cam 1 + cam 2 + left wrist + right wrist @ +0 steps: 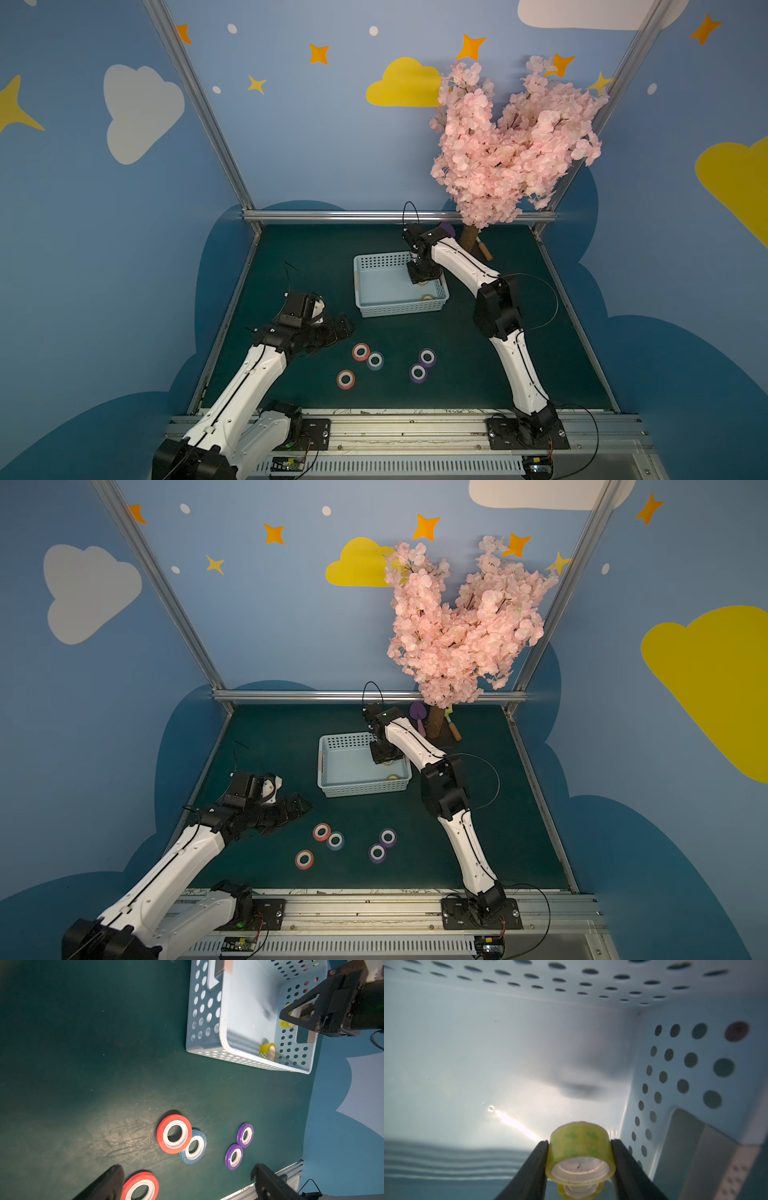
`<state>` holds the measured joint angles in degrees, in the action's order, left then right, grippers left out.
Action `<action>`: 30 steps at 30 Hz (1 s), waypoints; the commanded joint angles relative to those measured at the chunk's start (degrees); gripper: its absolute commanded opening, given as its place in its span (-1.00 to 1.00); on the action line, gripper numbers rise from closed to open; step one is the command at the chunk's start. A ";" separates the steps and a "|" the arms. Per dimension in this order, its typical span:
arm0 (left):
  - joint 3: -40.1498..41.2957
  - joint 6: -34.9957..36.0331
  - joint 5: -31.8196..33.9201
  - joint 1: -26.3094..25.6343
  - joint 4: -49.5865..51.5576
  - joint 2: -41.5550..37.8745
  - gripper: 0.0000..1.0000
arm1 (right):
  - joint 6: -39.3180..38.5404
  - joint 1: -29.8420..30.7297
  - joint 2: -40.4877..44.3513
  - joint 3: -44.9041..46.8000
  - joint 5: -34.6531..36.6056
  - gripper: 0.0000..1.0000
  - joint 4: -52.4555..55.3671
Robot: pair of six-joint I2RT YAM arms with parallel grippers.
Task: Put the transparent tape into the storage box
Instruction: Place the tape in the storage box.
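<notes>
— Pincer on the right arm (579, 1142): what has it got?
— Its jaws are clamped on the transparent tape (580, 1153), low inside the storage box (399, 309), near a perforated end wall.
— Anything else in there?
— Another clear roll (427, 297) lies in the near corner.
— And the left pincer (187, 1167)?
— Spread wide, holding nothing, above the worktop (457, 353) by the coloured rolls (360, 352).

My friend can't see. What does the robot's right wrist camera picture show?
The right gripper pinches a small yellowish see-through tape roll between black fingers, inside a pale blue plastic basket with round holes.
</notes>
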<state>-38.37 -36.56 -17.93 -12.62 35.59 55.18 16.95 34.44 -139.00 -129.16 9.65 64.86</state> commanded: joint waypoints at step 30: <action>2.48 -0.86 1.56 0.49 1.44 -7.93 1.00 | 2.64 -3.85 17.61 7.77 -29.93 0.69 -5.58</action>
<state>-36.60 -37.91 -16.25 -12.38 37.65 48.10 18.39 30.63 -125.80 -123.70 -14.87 60.58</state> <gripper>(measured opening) 0.998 0.842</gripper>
